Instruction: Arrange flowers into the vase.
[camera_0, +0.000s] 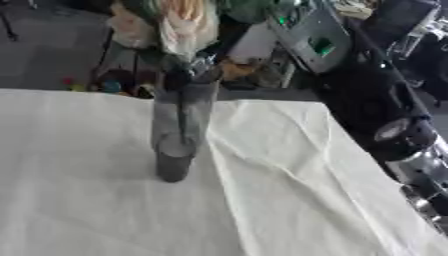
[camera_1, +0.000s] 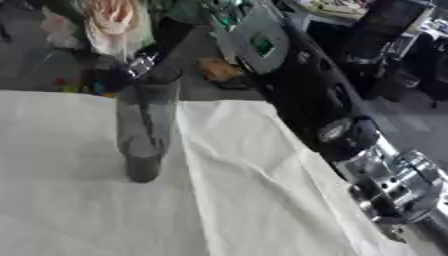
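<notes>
Cream cloth (camera_0: 289, 200) covers the bench, glass vase (camera_0: 179, 132) upright left of centre.
Peach flowers (camera_0: 179, 22) sit over its mouth; right hand (camera_1: 140, 62) at the rim, fingers unclear.

Clear glass vase (camera_0: 179, 135) on creased matt tablecloth (camera_0: 289, 200).

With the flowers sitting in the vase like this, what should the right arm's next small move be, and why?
Probably a small pull back of the right arm, away from the vase. The flowers already stand in the vase's mouth, upright on the cloth. A dark shape by the rim may be a hand; whether it holds the stems cannot be told.
</notes>
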